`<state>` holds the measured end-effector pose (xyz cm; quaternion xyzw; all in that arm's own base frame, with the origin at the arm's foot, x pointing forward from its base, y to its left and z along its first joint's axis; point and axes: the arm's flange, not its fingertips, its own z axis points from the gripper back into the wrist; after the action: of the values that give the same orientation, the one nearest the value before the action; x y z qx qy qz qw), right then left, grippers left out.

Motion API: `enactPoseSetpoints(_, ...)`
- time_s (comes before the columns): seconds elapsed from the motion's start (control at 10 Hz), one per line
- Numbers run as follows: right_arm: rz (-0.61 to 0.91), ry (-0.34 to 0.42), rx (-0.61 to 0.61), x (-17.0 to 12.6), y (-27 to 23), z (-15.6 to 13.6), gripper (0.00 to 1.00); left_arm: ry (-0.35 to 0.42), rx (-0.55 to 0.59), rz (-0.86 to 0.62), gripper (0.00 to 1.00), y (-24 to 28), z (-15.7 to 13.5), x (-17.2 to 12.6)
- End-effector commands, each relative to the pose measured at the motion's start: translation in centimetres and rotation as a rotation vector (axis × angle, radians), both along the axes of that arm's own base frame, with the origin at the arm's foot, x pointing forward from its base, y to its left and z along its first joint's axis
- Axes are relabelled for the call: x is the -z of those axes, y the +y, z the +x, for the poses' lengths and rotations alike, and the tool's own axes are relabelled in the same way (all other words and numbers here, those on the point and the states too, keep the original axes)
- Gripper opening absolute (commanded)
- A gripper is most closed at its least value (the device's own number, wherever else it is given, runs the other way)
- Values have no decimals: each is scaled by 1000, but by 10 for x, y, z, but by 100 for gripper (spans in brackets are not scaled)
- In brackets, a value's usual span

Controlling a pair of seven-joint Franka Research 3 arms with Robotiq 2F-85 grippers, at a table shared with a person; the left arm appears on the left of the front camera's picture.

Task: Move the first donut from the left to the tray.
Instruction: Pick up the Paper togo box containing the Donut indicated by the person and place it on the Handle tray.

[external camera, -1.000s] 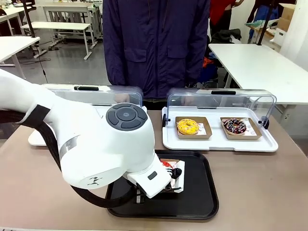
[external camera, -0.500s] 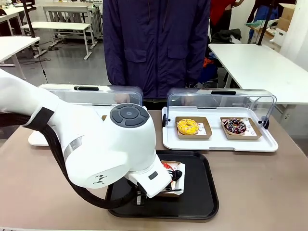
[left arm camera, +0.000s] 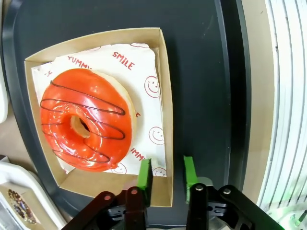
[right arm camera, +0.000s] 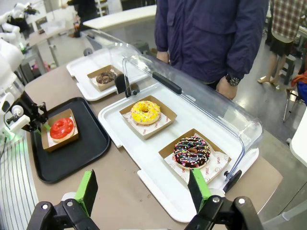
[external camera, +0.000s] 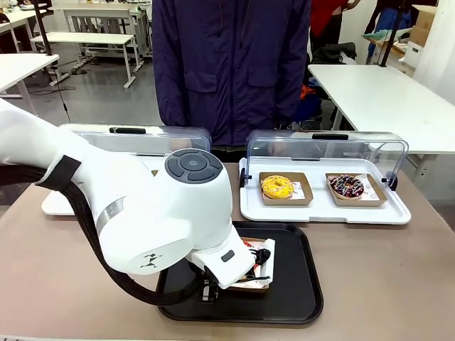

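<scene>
Left gripper (left arm camera: 165, 175), green pads slightly apart, is straddling the wall of the small brown cardboard tray (left arm camera: 164, 96); the red-iced ring donut (left arm camera: 86, 120) is sitting just ahead, already on the black plastic tray (left arm camera: 201, 72).

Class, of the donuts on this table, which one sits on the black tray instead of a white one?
The red-iced donut, in its cardboard tray on the black tray. The yellow donut and the sprinkled chocolate donut rest on a white tray.
</scene>
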<state>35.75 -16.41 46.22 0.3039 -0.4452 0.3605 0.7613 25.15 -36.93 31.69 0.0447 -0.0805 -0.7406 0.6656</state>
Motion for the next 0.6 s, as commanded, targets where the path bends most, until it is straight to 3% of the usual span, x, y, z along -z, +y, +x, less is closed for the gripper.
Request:
enactPoseSetpoints(0.0,12,-40,-2,0,0,4,100,18,-4,-15,100,3,-4,-15)
enactPoseSetpoints(0.1,12,-40,-2,0,0,4,100,9,-3,-17,81,4,-10,-27)
enactPoseSetpoints(0.3,12,-40,-2,0,0,4,100,-14,13,-21,100,5,-25,-60)
enactPoseSetpoints(0.5,12,-40,-2,0,0,4,100,-31,20,1,100,6,-38,-84)
